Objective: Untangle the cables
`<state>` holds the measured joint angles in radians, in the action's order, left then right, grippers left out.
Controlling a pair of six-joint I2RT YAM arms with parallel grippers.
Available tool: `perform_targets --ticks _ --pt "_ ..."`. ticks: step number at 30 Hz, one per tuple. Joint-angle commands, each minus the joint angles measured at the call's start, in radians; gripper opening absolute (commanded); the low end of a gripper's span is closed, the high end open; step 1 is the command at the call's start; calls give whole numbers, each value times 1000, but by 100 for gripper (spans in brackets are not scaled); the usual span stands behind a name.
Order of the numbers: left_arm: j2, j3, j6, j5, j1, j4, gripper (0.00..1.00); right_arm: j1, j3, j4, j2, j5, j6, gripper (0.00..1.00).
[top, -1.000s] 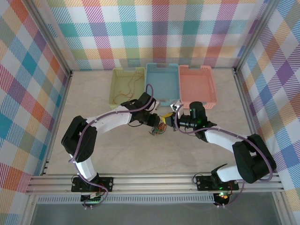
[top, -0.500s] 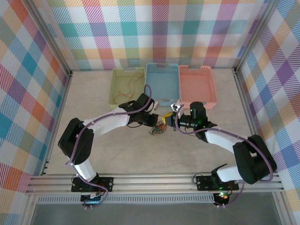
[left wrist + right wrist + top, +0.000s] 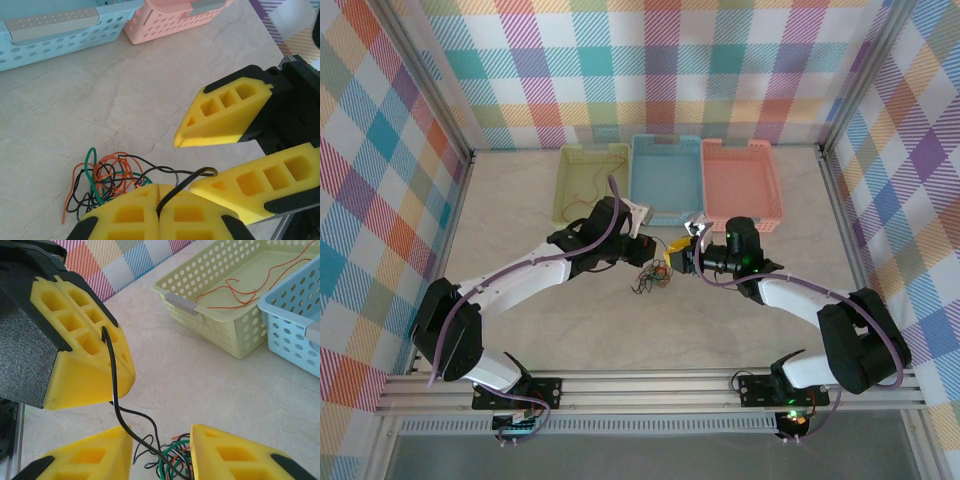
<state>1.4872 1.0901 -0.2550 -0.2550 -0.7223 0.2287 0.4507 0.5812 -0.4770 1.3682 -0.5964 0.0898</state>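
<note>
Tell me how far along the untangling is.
Done: orange wires lie in the yellow-green basket. In hand: the left tool is shut on a black wire leading from the tangle; the right tool stands open beside it. To do: the tangle of orange, green and black wires on the table.

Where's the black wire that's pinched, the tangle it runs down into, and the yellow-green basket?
black wire (image 3: 112, 375), right wrist view, its upright stretch.
tangle (image 3: 107, 175), left wrist view, its orange middle.
basket (image 3: 220, 332), right wrist view, its near perforated wall.
</note>
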Motion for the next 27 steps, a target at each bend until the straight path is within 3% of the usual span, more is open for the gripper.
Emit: perform_targets --ticks 1,12,27 --pt "-23 -13 -24 -55 -6 -51 0 -5 3 -12 1 -28 -11 37" --pt "-31 -21 -74 -222 -9 -125 0 -1 17 26 13 129 14 38" --pt "-47 -40 -138 -374 -22 -231 0 0 43 59 46 152 20 38"
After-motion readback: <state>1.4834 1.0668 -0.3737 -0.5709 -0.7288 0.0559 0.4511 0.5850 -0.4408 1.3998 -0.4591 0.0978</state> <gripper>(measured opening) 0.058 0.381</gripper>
